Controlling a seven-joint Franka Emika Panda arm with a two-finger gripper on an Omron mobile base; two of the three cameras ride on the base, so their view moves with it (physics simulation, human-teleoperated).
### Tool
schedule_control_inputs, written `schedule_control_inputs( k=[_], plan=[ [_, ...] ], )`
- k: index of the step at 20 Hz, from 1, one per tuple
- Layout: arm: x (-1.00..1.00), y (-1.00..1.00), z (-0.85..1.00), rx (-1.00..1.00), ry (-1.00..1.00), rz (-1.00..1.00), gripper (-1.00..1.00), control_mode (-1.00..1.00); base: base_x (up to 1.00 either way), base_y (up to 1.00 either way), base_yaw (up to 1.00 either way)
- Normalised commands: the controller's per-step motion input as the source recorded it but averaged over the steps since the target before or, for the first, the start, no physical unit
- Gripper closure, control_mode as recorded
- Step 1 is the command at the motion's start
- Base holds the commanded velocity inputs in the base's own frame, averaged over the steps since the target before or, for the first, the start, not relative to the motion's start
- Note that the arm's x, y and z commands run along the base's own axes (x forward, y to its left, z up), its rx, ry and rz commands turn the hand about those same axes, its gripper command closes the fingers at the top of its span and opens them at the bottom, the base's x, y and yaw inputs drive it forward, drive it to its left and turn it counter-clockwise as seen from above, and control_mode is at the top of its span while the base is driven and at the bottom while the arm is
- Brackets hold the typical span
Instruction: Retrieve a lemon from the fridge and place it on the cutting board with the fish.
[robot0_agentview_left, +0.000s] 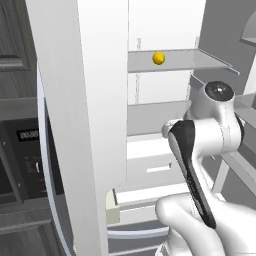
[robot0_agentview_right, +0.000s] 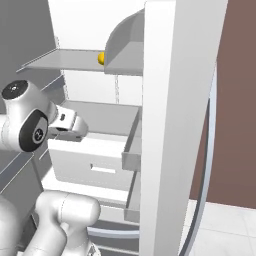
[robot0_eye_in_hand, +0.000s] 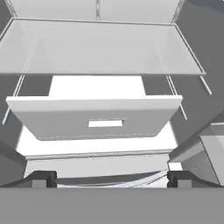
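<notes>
Jaws spread wide and empty, the gripper (robot0_eye_in_hand: 112, 178) faces the fridge drawer; the small round yellow-orange lemon (robot0_agentview_left: 158, 58), shelved above them, looks light, firm, roll-prone—best pinched across its middle.

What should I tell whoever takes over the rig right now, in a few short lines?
Gripper: open, empty, in front of the open fridge, pointed at the white drawer under the lower shelf.
Lemon: on the upper shelf, well above the gripper, untouched.
Done: fridge doors are open, arm is at the fridge.
Left: raise the gripper to the upper shelf, grasp the lemon, carry it out and set it on the cutting board with the fish.
</notes>
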Motion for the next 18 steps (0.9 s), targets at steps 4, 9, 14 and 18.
schedule_control_inputs(
  k=[4, 9, 14, 18],
  plan=[
    [0.00, 0.00, 0.83, -0.08, -0.19, 0.06, -1.00, -1.00, 0.00, 0.00, 0.00],
    [0.00, -0.12, 0.93, 0.02, -0.02, 0.09, -1.00, -1.00, 0.00, 0.00, 0.00],
    [-0.08, -0.11, 0.64, 0.06, -0.04, 0.07, -1.00, -1.00, 0.00, 0.00, 0.00],
    [0.01, 0.00, 0.26, -0.04, -0.12, 0.00, -1.00, -1.00, 0.00, 0.00, 0.00]
  ],
)
